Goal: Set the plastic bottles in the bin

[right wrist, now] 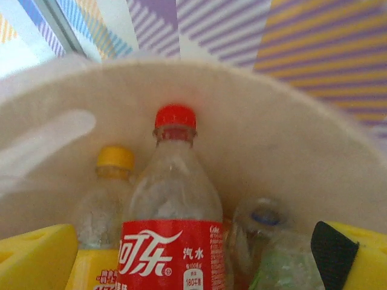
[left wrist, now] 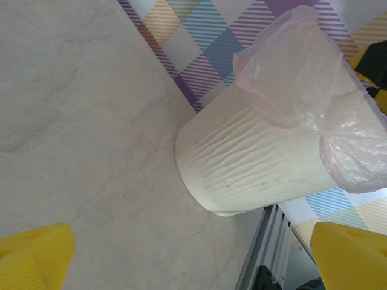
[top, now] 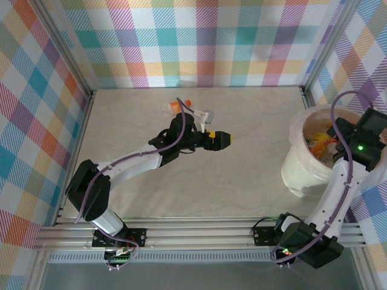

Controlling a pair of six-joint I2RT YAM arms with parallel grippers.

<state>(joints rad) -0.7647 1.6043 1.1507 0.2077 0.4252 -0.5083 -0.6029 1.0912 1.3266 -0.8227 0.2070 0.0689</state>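
hovering our right hand (right wrist: pixel 193 260) in the mouth of the bin (top: pixel 300 172) at the right edge of the worktop (top: pixel 254 181), we have its fingers spread wide, clear of a red-capped bottle (right wrist: pixel 172 193) standing inside beside a yellow-capped bottle (right wrist: pixel 113 175). our left hand (top: pixel 227 140) hangs wide and empty over mid-worktop. an orange-capped bottle (top: pixel 174 108) lies at the far side.

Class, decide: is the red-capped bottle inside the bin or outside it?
Inside. In the right wrist view the cream bin curves around the red-capped bottle, with a yellow-capped bottle beside it.
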